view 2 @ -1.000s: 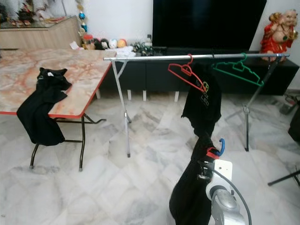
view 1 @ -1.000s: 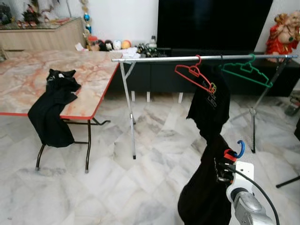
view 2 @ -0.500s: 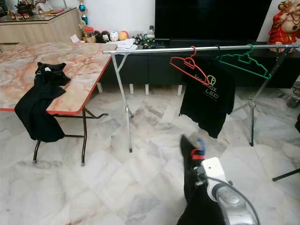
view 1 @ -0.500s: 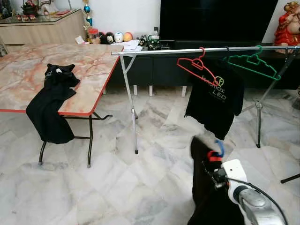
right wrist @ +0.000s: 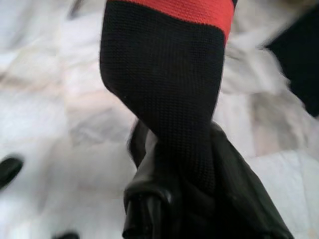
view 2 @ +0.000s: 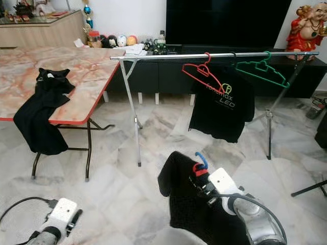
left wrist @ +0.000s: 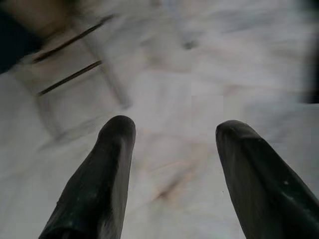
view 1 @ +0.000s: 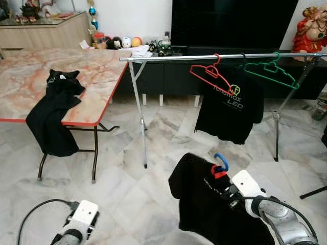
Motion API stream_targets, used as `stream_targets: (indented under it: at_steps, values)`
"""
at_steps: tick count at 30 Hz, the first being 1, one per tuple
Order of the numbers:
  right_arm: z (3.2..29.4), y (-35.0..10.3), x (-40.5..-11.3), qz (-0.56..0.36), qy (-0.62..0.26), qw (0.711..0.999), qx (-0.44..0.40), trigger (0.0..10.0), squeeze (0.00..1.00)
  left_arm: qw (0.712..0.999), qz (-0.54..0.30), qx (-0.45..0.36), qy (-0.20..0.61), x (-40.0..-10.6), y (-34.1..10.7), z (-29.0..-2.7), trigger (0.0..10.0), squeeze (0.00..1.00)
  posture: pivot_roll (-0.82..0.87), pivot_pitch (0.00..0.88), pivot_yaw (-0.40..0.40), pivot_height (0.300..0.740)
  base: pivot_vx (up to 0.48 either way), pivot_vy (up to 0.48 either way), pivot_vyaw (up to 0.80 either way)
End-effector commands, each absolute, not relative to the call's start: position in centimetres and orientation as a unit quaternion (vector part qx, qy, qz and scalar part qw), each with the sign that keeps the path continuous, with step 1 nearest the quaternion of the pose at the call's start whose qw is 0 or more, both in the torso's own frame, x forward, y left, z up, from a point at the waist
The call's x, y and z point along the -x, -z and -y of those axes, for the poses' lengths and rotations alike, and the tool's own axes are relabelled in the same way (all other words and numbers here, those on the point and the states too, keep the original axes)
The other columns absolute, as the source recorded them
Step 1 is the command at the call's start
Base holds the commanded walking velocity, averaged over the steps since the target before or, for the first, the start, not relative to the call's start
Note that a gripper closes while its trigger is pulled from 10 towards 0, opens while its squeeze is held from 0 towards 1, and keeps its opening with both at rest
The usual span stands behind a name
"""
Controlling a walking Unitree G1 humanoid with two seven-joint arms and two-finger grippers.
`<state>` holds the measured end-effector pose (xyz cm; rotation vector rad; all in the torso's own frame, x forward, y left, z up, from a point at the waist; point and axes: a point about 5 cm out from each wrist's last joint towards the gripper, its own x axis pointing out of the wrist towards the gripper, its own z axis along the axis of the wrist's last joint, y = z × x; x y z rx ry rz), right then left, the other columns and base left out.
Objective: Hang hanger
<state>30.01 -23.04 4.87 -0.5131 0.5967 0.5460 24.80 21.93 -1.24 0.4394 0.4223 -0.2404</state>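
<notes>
Spreading across the whole scene, pale marble floor (view 1: 127,199). Standing at the robot's left, marble-patterned bench (view 1: 97,76) with red edging, carrying a black garment (view 1: 53,117) draping over its front edge. Spanning the middle and right in front of a dark TV cabinet (view 1: 168,76), metal clothes rail (view 1: 179,57) on folding legs. Hanging from the rail, black printed T-shirt (view 1: 230,104), partly behind a tilted empty red hanger (view 1: 212,79); hooking over the rail further to the right, empty green hanger (view 1: 268,74). Sitting at the upper right on the cabinet, red figurine (view 1: 309,30). Dangling low at the right, well short of the rail, black shirt (view 1: 214,204) on a hanger, with the blue hanger hook (view 1: 222,161) sticking up above a red collar band (view 1: 218,172). Gripping that shirt at the neck just below the hook, right end effector (view 2: 204,185), clenched on the fabric, with the black knit pinched between its fingers (right wrist: 234,199) and the red band beyond them in the right wrist view. Reaching in low at the left, left end effector (left wrist: 172,149), released, fingers (left wrist: 104,174) standing apart over bare floor with nothing between them; wrist view blurred.
</notes>
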Motion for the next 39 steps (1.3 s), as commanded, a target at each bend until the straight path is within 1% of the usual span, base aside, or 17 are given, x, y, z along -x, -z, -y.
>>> stream_targets:
  at_steps: [1,3,4,5,7,9,10,15,19,22,24,26,30,36,37,38,39]
  values:
    - [22.5,-6.0,-30.8,-0.266,-0.293,0.878,0.27,10.0,0.0,0.937,-0.198,-0.232,0.172,-25.7,0.4,-21.3,10.0,0.0,0.05,0.0,0.002,0.74,0.0,0.0,0.0]
    - [22.4,-6.1,-30.8,-0.27,-0.312,0.866,0.284,10.0,0.0,0.923,-0.21,-0.229,0.226,-26.1,0.3,-20.3,10.0,0.0,0.05,0.0,-0.005,0.74,0.0,0.0,0.0]
    - [22.1,-6.5,-30.6,-0.265,-0.35,0.848,0.296,10.0,0.0,0.899,-0.219,-0.265,0.27,-26.4,0.0,-19.8,10.0,0.0,0.05,0.0,-0.007,0.74,0.0,0.0,0.0]
    - [21.8,-6.8,-30.5,-0.259,-0.372,0.84,0.298,10.0,0.0,0.89,-0.22,-0.28,0.285,-26.6,-0.1,-19.6,10.0,0.0,0.04,0.0,-0.008,0.74,0.0,0.0,0.0]
    - [21.4,-7.5,-30.3,-0.25,-0.407,0.827,0.298,10.0,0.0,0.885,-0.22,-0.27,0.31,-27.0,-0.5,-18.9,10.0,0.0,0.04,0.0,-0.013,0.74,0.0,0.0,0.0]
    - [21.1,-8.0,-30.0,-0.247,-0.448,0.805,0.3,10.0,0.0,0.873,-0.224,-0.273,0.335,-27.6,-0.8,-18.2,10.0,0.0,0.04,0.0,-0.02,0.74,0.0,0.0,0.0]
    - [21.0,-8.1,-29.7,-0.248,-0.47,0.789,0.308,10.0,0.0,0.871,-0.225,-0.271,0.344,-27.8,-1.0,-18.0,10.0,0.0,0.04,0.0,-0.019,0.74,0.0,0.0,0.0]
    - [21.0,-8.9,-29.2,-0.245,-0.511,0.762,0.312,10.0,0.0,0.865,-0.231,-0.271,0.353,-28.4,-1.7,-18.1,10.0,0.0,0.04,0.0,-0.024,0.74,0.0,0.0,0.0]
    - [21.0,-10.1,-28.4,-0.238,-0.546,0.741,0.31,10.0,0.0,0.867,-0.24,-0.262,0.35,-28.6,-2.0,-18.4,10.0,0.0,0.03,0.0,-0.032,0.74,0.0,0.0,0.0]
    - [20.8,-11.3,-28.2,-0.221,-0.567,0.73,0.31,10.0,0.0,0.861,-0.252,-0.263,0.354,-28.5,-1.8,-18.5,10.0,0.0,0.03,0.0,-0.033,0.74,0.0,0.0,0.0]
    - [20.5,-11.9,-28.2,-0.208,-0.577,0.73,0.302,10.0,0.0,0.864,-0.255,-0.254,0.353,-28.5,-1.9,-18.5,10.0,0.0,0.03,0.0,-0.036,0.74,0.0,0.0,0.0]
    - [19.6,-13.5,-28.1,-0.176,-0.6,0.725,0.287,10.0,0.0,0.862,-0.271,-0.241,0.353,-28.5,-1.8,-18.8,10.0,0.0,0.02,0.0,-0.038,0.74,0.0,0.0,0.0]
    - [19.2,-14.3,-28.1,-0.165,-0.609,0.72,0.289,10.0,0.0,0.858,-0.278,-0.236,0.362,-28.5,-1.7,-18.8,10.0,0.0,0.03,0.0,-0.04,0.74,0.0,0.0,0.0]
    - [19.0,-14.5,-27.9,-0.162,-0.61,0.721,0.287,10.0,0.0,0.848,-0.289,-0.247,0.369,-28.3,-1.4,-18.7,10.0,0.0,0.03,0.0,-0.042,0.74,0.0,0.0,0.0]
    - [19.0,-14.5,-27.8,-0.164,-0.609,0.722,0.284,10.0,0.0,0.854,-0.287,-0.242,0.359,-28.3,-1.4,-18.7,8.7,0.0,0.02,0.0,-0.041,0.74,0.0,0.0,0.0]
    - [19.1,-14.4,-27.8,-0.166,-0.607,0.723,0.285,10.0,0.0,0.86,-0.284,-0.241,0.348,-28.5,-1.4,-18.8,0.6,0.0,0.02,0.0,-0.042,0.74,0.0,0.0,0.0]
    - [19.1,-14.4,-27.8,-0.167,-0.606,0.723,0.285,10.0,0.0,0.862,-0.283,-0.24,0.345,-28.5,-1.4,-18.8,0.6,0.0,0.02,0.0,-0.042,0.74,0.0,0.0,0.0]
